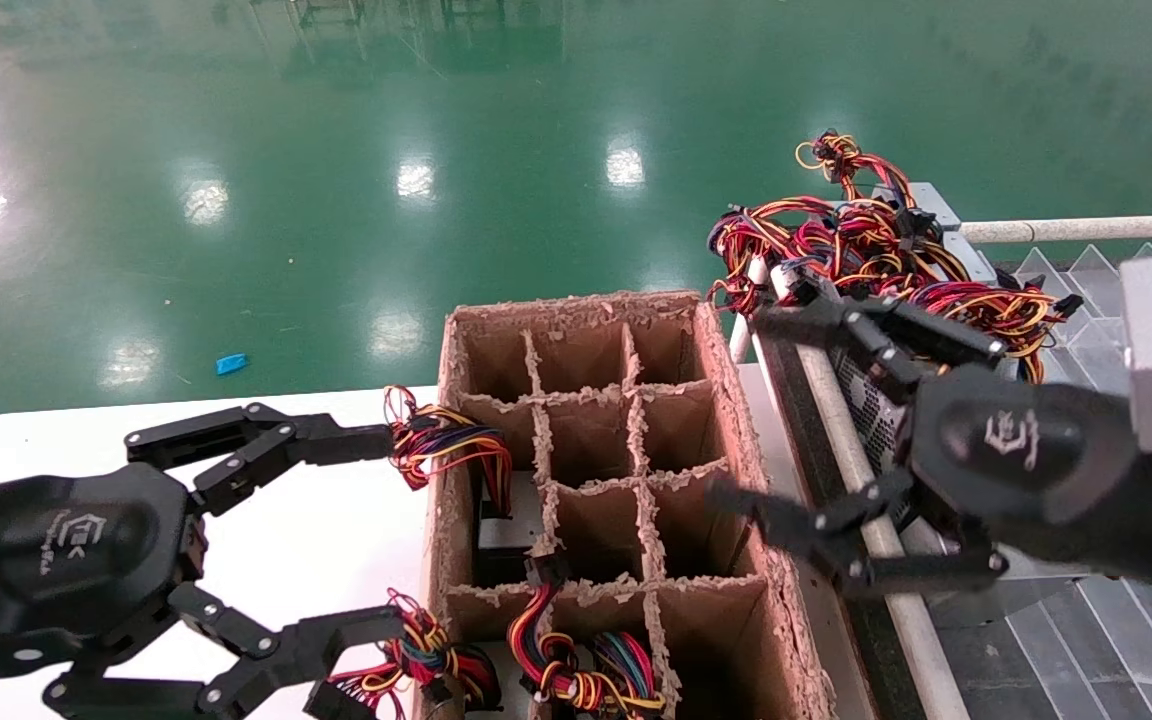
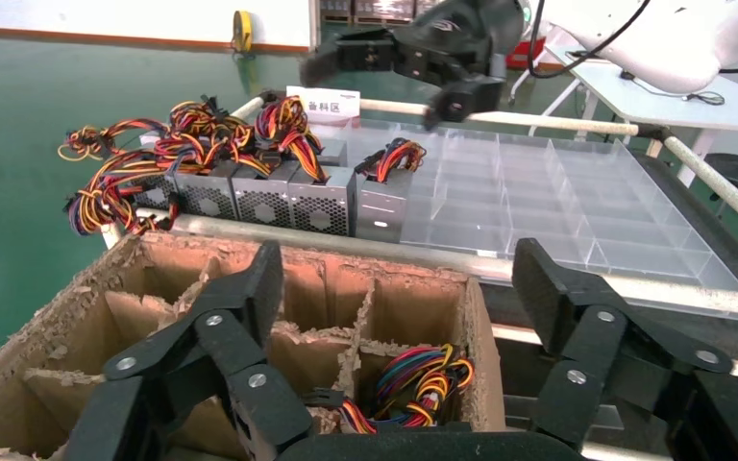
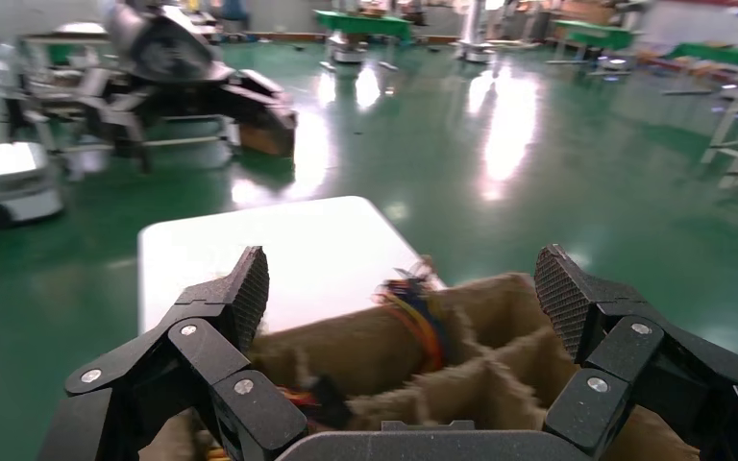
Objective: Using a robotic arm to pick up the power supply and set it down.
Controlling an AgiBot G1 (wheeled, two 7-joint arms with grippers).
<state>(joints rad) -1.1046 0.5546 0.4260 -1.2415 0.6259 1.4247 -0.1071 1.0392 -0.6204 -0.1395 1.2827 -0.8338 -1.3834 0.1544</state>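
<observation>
Head view: the left end effector point(image 1: 381, 535) hangs spread wide over the white table point(image 1: 336, 540), its fingertips just at the left wall of the brown cardboard box point(image 1: 736, 420) with grid dividers. It grasps nothing. Bunches of coloured wires point(image 1: 446, 445) spill over that wall, and more lie in the box's near cells. The right end effector point(image 1: 746, 410) is also released, its two fingers splayed above the box's right edge and the white rail point(image 1: 856, 450) beside it. Beyond it, a tangle of red, yellow and black wires point(image 1: 876, 250) sits on top of the power supplies, whose perforated metal shows just behind the black linkage.

Left wrist view: the left end effector's fingers point(image 2: 250, 288) stand apart above the cardboard box point(image 2: 413, 293). Past the box, a row of silver-grey power supplies point(image 2: 288, 197) stands at one end of a clear plastic divided tray point(image 2: 577, 221), wires piled on them. One power supply point(image 2: 382, 206) stands at the end of the row. The right end effector point(image 2: 384, 82) hovers over the box's edge and the white rail, empty.

Right wrist view: the right end effector's fingers point(image 3: 240, 293) are wide apart over the cardboard box point(image 3: 480, 375), with the white table point(image 3: 279, 250) and green floor point(image 3: 538, 154) beyond.
</observation>
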